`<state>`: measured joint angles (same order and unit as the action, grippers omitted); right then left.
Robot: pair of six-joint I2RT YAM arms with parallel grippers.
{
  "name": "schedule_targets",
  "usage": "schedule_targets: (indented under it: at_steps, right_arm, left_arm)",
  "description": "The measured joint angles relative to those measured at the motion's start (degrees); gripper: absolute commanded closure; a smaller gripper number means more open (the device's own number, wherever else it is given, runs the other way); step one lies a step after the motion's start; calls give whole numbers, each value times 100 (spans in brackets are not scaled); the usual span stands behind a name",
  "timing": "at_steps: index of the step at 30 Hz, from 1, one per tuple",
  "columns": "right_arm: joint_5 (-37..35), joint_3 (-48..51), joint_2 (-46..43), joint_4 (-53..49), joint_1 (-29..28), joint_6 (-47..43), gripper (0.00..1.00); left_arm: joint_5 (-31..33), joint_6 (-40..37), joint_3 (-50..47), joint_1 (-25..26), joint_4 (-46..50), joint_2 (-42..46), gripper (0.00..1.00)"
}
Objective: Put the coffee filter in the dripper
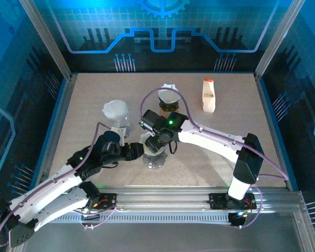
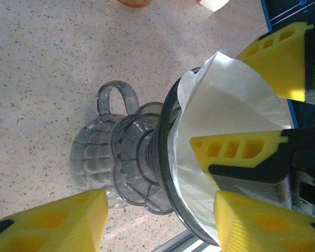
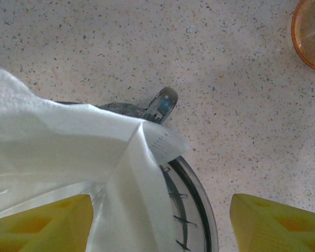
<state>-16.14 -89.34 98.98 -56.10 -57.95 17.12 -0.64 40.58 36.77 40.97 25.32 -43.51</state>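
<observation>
The speckled table [image 1: 84,100] takes up the middle of the top view. The two arms reach in from its near edge and meet a little toward 6 o'clock of its centre.

The right arm [image 1: 215,142] comes in from 4 o'clock and the left arm [image 1: 58,184] from 8 o'clock. The right gripper [image 1: 158,143] hangs over the clear dripper [image 1: 155,157] with its claw released. In the left wrist view one of its yellow fingers [image 2: 241,149] sits inside the paper cone and the other stands outside it at 1 o'clock, with a wide gap between them.

The left gripper [image 1: 139,152] meets the dripper from its 9 o'clock. Its yellow pads stand apart on either side of the clear body. I cannot tell whether they press on it.

A white carton with an orange cap [image 1: 209,97] stands upright at 1 o'clock of the table's centre. A brown cup holding a paper cone [image 1: 169,100] stands at 12 o'clock, and a pale translucent cone [image 1: 115,110] stands at 10 o'clock. All three are well apart from the grippers.

The dripper's handle [image 3: 165,102] points to 1 o'clock in the right wrist view.

The white coffee filter [image 2: 226,105] sits in the dripper's cone. Its upper edge stands above the dark rim, and a folded flap leans out toward the handle.
</observation>
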Motion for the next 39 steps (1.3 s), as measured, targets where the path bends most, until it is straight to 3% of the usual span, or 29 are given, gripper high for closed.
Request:
schedule_targets:
  at_steps: [15, 26, 39]
  right_arm:
    - [-11, 328, 210, 55, 0, 2, 30]
    - [-79, 328, 210, 101, 4, 2, 28]
    - [-188, 326, -424, 157, 39, 90, 26]
  left_arm:
    - [-33, 7, 0, 0, -26, -44, 38]
    - [-28, 155, -11, 0, -26, -225, 53]
    - [-28, 153, -11, 0, -37, -306, 53]
